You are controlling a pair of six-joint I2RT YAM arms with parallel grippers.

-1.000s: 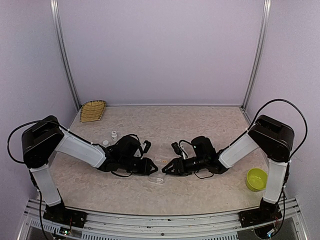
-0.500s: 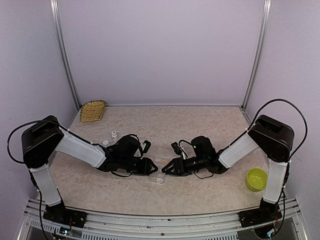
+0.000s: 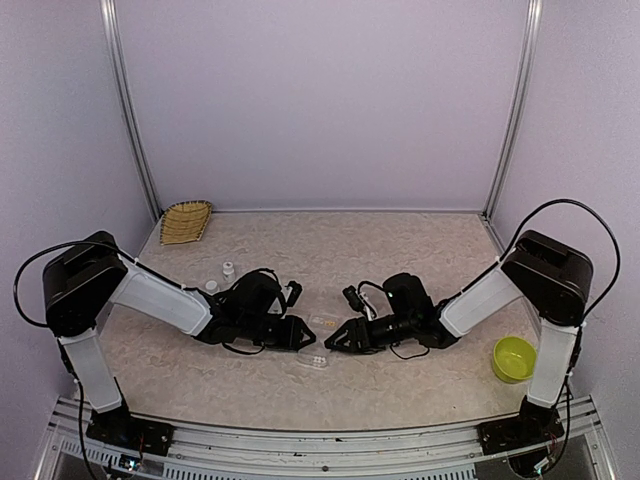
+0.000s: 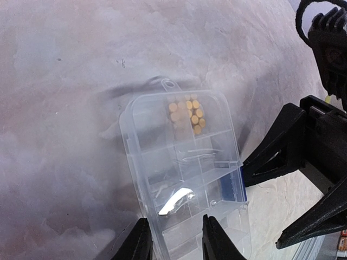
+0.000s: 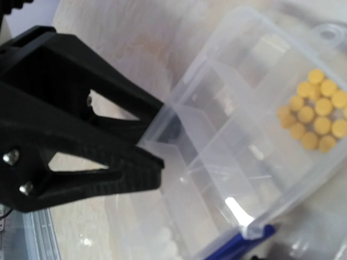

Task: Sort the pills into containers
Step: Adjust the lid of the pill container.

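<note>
Squarely Between Two Arms: Pill Box Gripped at One Side

At the middle of the marbled table (image 4: 65, 81), the left gripper (image 4: 176, 241) pinches one long side of the clear organizer box (image 4: 184, 162). Orange-yellow pills (image 4: 186, 115) cluster in the cell at one end. The right gripper (image 4: 262, 205), jaws spread, has one fingertip at the box's side edge beside a blue latch (image 4: 234, 188).

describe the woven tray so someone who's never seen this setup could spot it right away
Follow the table to its back left corner, at the foot of the left metal post. The woven tray lies there, shallow and straw-coloured. Its ribbed weave sets it apart from the small white bottles nearer the front and the smooth yellow-green bowl at far right.
</note>
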